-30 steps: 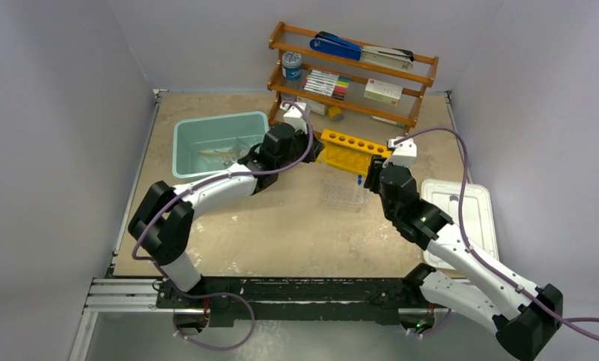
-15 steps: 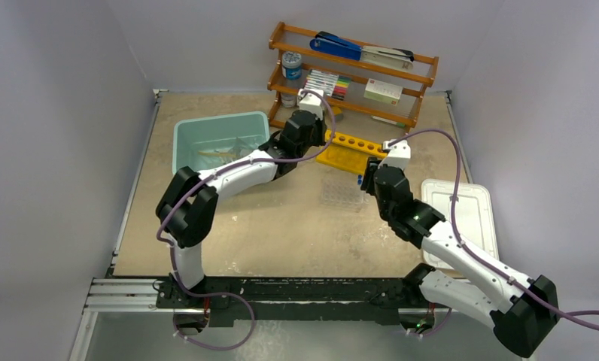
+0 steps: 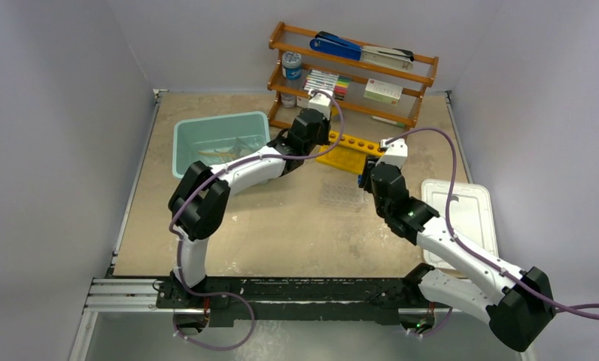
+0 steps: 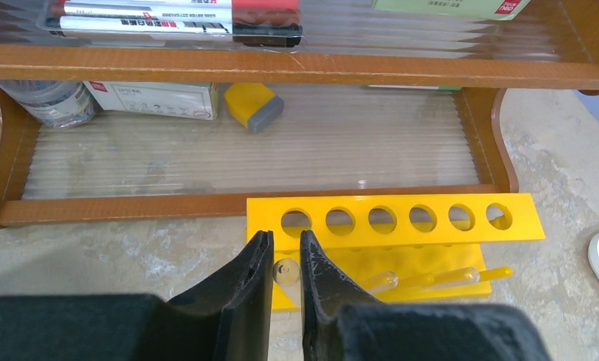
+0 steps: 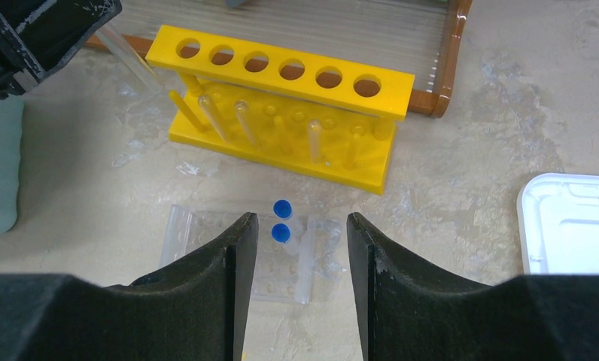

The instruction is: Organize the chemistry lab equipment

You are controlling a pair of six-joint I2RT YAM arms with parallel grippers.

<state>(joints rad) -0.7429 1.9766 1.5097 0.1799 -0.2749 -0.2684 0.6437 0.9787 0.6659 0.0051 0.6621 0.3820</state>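
Partway through racking a clear test tube (image 5: 131,60): pinched about upright between the closed jaws of the left gripper (image 4: 285,244), just above the left end of the yellow test-tube rack (image 4: 394,203). Next, most likely: line it up over the leftmost peg, lower, then let go. Standing in the rack, about three clear tubes, upright on pegs. Just in front, a clear dish (image 5: 183,233) with two blue caps (image 5: 282,208) at its far edge; over it the right gripper (image 5: 300,222), jaws apart, holding nothing. Farther left, a teal bin (image 3: 221,117) with an amber tube (image 3: 214,153) inside. Far right, a white lid (image 3: 462,218). Right behind the rack, a wooden shelf (image 4: 281,66).
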